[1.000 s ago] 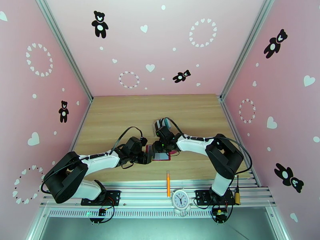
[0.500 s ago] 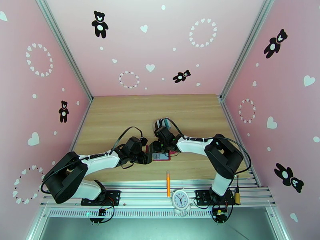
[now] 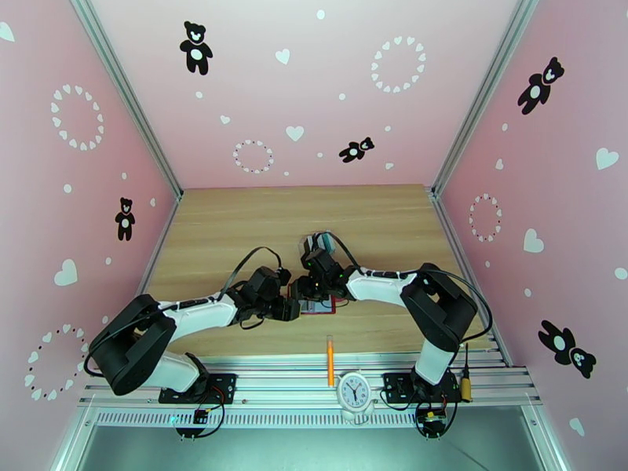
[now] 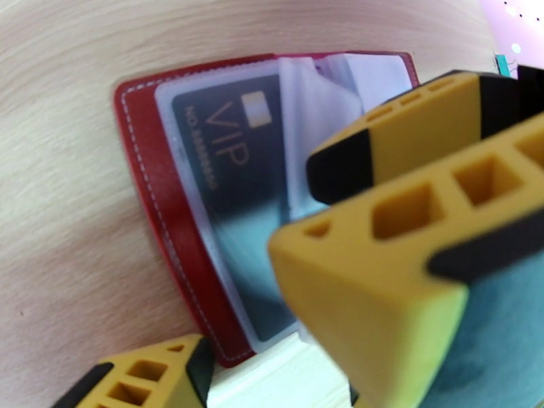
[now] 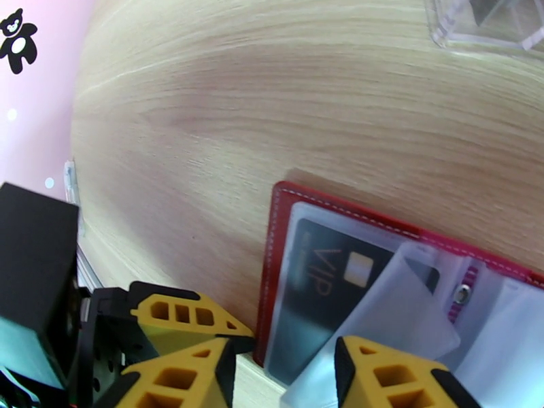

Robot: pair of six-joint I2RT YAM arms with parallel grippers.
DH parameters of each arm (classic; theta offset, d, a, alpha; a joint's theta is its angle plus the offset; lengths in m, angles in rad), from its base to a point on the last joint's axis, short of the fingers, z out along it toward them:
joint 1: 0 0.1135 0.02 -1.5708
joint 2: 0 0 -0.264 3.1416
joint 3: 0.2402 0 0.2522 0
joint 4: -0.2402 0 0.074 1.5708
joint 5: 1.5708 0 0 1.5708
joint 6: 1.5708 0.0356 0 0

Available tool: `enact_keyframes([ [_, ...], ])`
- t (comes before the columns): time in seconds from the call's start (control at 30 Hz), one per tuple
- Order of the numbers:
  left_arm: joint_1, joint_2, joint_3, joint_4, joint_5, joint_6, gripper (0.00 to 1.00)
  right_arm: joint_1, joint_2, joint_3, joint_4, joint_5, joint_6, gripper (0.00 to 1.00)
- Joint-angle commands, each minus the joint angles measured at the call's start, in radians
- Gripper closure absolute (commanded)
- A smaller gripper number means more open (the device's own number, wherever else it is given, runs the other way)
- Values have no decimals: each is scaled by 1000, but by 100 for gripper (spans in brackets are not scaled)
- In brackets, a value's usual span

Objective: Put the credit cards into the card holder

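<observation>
Hidden: in the top view both wrists crowd over the card holder (image 3: 322, 308), just below the middle of the frame, so little of its red shows.
Cut off: the card holder runs out past the lower right of the right wrist view. A clear plastic rack (image 5: 489, 22) is clipped by that view's upper right corner.
Blurred: a teal patch at the lower right of the left wrist view is too soft for us to name.
Left gripper (image 4: 241, 314): released, with its fingers apart. The holder's near corner lies in the gap (we see nothing clamped). Whether the big finger presses on a pocket we cannot tell.
Right gripper (image 5: 282, 358): unclenched, its fingers apart along the bottom edge of its own view. A clear pocket leaf (image 5: 401, 307) curls up between them and meets the right-hand finger. We cannot say it is pinched.
Card holder: it lies open and flat on the wooden table (image 5: 272, 96), its stitched red border toward the left of both wrist views.
Dark card (image 4: 224, 171): it sits inside the clear pocket nearest that border.
Writing: "VIP" in pale letters beside a gold chip square. A small line beginning "NO" runs alongside, its digits too fine for us to read surely.
</observation>
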Motion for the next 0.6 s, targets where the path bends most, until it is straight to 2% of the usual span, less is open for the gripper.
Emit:
enact_keyframes([
  [0.0, -2, 47, 7, -23, -15, 11, 40, 9, -6, -14, 22, -28, 12, 55],
  [0.37, -2, 74, 19, -55, -55, 19, 43, 6, -44, 19, -10, -26, -6, 55],
  [0.57, -1, 77, 20, -60, -63, 19, 44, -14, -132, 24, -74, 2, -33, 54],
])
